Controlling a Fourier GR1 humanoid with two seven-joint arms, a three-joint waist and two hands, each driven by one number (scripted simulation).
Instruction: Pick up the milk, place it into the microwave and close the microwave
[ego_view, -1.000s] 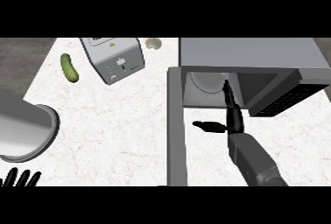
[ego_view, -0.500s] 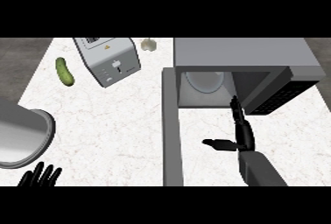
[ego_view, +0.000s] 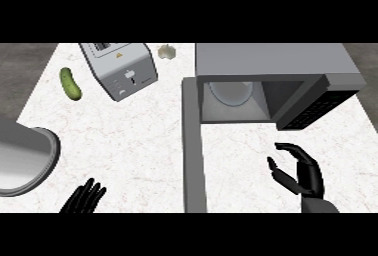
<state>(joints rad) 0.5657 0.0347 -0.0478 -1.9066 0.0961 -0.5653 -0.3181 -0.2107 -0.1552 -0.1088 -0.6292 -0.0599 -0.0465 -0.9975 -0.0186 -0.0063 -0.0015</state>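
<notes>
The microwave (ego_view: 266, 75) stands open on the counter (ego_view: 140, 145), its door (ego_view: 193, 150) swung out toward the robot. I see no milk anywhere on the counter; inside the cavity there is only a pale round plate (ego_view: 231, 93), and whether the milk sits deeper in I cannot tell. The right hand (ego_view: 301, 172) hangs in front of the opening, fingers relaxed and apart, holding nothing. The left hand (ego_view: 85, 197) rests low at the edge, fingers straight. I think a milk carton is light and stiff but a little slippery, so it is better taken around the middle. The door is probably light and swings easily when pushed on its outer face
</notes>
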